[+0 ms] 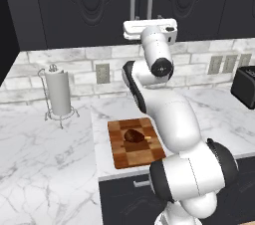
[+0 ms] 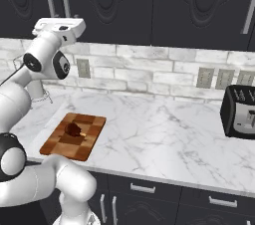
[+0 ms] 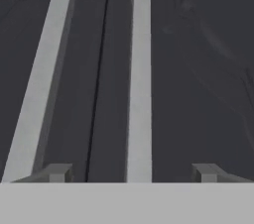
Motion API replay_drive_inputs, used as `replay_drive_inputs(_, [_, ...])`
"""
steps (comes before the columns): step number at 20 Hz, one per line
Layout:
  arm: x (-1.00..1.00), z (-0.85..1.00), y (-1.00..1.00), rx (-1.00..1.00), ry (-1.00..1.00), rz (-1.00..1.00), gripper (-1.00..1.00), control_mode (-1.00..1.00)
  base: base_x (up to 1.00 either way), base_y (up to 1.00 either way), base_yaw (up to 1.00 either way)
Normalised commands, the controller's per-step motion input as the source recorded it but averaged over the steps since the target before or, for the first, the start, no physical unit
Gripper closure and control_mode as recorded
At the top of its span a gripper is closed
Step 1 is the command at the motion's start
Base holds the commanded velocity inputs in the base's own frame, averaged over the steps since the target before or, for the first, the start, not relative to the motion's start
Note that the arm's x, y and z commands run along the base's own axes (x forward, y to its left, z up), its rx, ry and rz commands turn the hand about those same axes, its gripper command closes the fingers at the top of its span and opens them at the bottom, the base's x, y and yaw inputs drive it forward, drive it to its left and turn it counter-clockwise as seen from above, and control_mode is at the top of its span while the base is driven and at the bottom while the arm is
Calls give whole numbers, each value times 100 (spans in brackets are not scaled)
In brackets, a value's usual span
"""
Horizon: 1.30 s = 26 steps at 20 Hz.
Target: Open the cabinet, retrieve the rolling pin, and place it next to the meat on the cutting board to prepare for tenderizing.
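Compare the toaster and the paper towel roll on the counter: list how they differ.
Colour: the toaster is black, the paper towel roll is white.
Shape: the toaster is a low, boxy block; the roll is a tall upright cylinder on a wire holder.
Place: the toaster sits far right of the cutting board, the roll to its left.
Both stand on the marble counter near the brick backsplash.

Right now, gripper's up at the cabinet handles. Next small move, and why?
Probably close on the right handle. The gripper is open with that bar between its fingertips, the cabinet doors are shut, and no rolling pin is out yet.
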Motion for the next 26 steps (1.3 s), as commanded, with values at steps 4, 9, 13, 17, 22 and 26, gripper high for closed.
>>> replay_drive_inputs(4, [33,0,-5,2,0,0,-100,-100,0,0,0])
replay_drive_inputs(9, [34,0,-1,0,0,0,-100,-100,0,0,0])
replay_drive_inputs(13, [34,0,0,0,0,0,100,-100,0,0,0])
replay_drive_inputs(17, [25,-1,0,2,0,1,100,-100,0,0,0])
replay_drive_inputs(22, [3,-1,0,-1,0,0,100,-100,0,0,0])
replay_drive_inputs(26, [-3,-7,2,0,0,0,100,-100,0,0,0])
